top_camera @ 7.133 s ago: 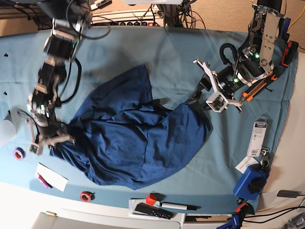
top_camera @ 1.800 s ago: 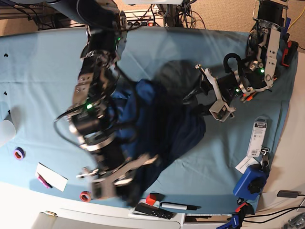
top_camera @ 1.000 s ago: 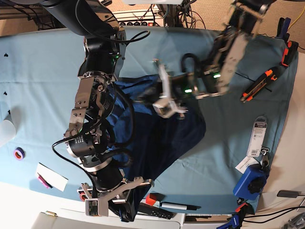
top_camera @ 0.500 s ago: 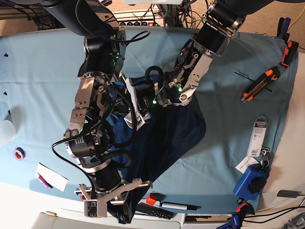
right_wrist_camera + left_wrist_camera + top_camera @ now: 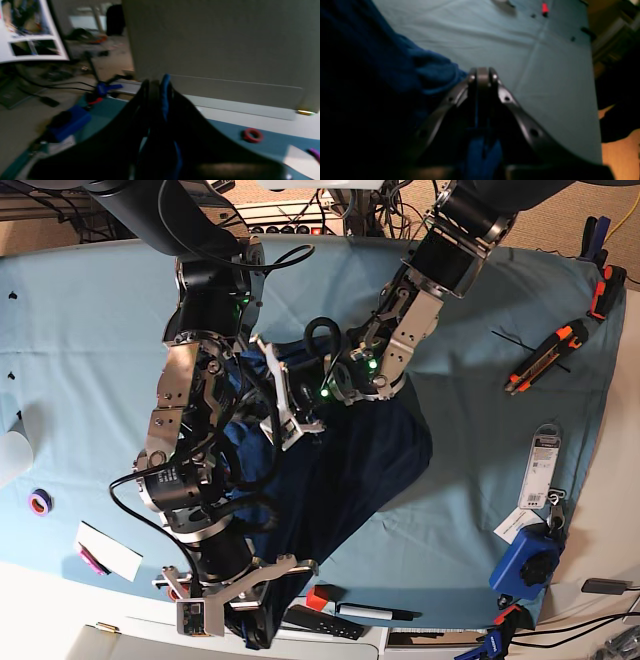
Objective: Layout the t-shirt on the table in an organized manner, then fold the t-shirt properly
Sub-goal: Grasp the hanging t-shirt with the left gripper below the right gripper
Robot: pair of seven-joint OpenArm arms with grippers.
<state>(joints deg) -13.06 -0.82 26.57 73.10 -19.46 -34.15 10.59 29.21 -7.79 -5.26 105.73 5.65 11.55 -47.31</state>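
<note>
Both pairs of jaws are clamped on the t-shirt (image 5: pixel 350 460): the left gripper (image 5: pixel 482 75) pinches blue fabric over the table (image 5: pixel 545 82), the right gripper (image 5: pixel 157 85) pinches a fold near the front edge. Bunched fabric lies mid-table between the arms.

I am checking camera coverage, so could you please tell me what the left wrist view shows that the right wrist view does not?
Only the left wrist view shows the left pincer shut on the t-shirt, whose bunched folds lie over the bare teal table. Only the right wrist view shows the right pincer shut on a blue strip of the shirt, raised at the table's edge, with a red tape ring, a blue box and a grey panel behind. Both show shirt fabric pinched between closed jaws.
</note>
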